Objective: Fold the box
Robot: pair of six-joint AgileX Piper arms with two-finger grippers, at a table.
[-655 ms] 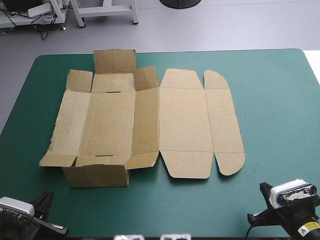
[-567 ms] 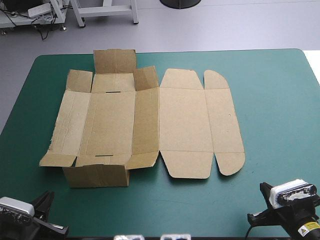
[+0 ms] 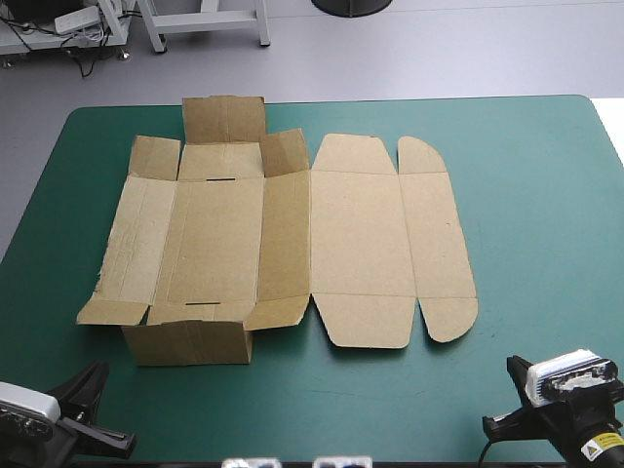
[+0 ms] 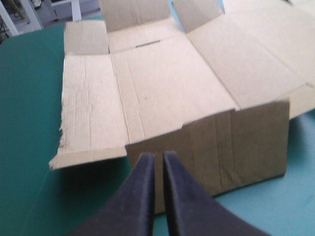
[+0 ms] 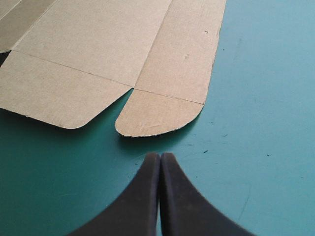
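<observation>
The box point(image 3: 292, 234) is seen laid out as a cut brown sheet on the worktop point(image 3: 526, 195), left of centre. Most of it is spread flat on the teal-green cover.

At the end toward the robot, the near wall point(image 3: 185, 341) is stood up, facing the worktop's near edge. At the opposite end the far flap point(image 3: 224, 119) is raised as well, and the corner flap point(image 3: 285, 151) beside it is tipped upward. The side panel toward the worktop's left edge is left lying flat, its outer edge ragged. To the right, the lid panels point(image 3: 390, 239) are spread flat, rounded off at both ends.

Now the left gripper point(image 4: 158, 155): its black fingers are brought together, with only a hairline slit left between them, closed on each other alone. It is pointed at the near wall, well above the cover. From above it is found at the near left corner of the worktop, apart from the box.

Over to the right gripper point(image 5: 160, 155): its fingers are pressed together into one pointed arch, closed on each other alone. It is aimed at the rounded tab point(image 5: 157, 115) of the outermost lid panel, with bare cover lying between tip and board. From above it is placed at the near right corner, well apart from the box.
</observation>
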